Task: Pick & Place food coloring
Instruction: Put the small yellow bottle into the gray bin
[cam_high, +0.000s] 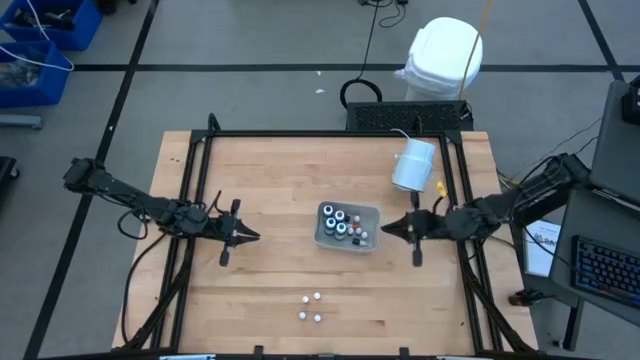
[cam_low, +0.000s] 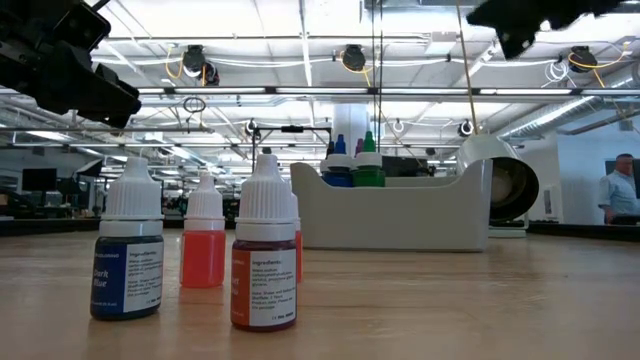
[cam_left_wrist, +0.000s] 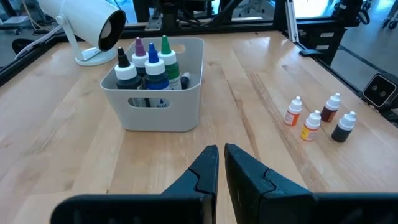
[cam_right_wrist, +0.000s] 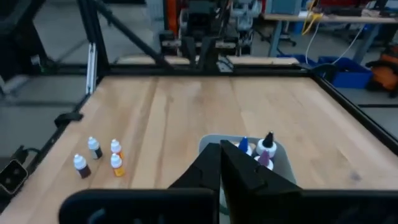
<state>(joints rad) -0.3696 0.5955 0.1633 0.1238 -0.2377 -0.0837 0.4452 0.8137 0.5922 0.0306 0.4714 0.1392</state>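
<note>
High view: the tray (cam_high: 371, 213) holds bottles (cam_high: 340, 224); four small bottles (cam_high: 310, 307) stand near the front edge. Left gripper (cam_high: 254, 236) and right gripper (cam_high: 386, 230) flank the tray, both closed, empty.

Wrist views: fingers (cam_left_wrist: 208, 168) nearly touch.

The tabletop (cam_high: 270, 260) is looking like pale wood planks, smooth with a faint sheen, framed by matt black metal rails (cam_high: 330, 134). The tray (cam_left_wrist: 186, 93) is reading as matt whitish plastic. Little food coloring bottles (cam_low: 263, 262) are showing translucent plastic, white caps, slightly glossy paper labels. The white cylinder (cam_high: 413, 165) is looking smooth, glossy.
</note>
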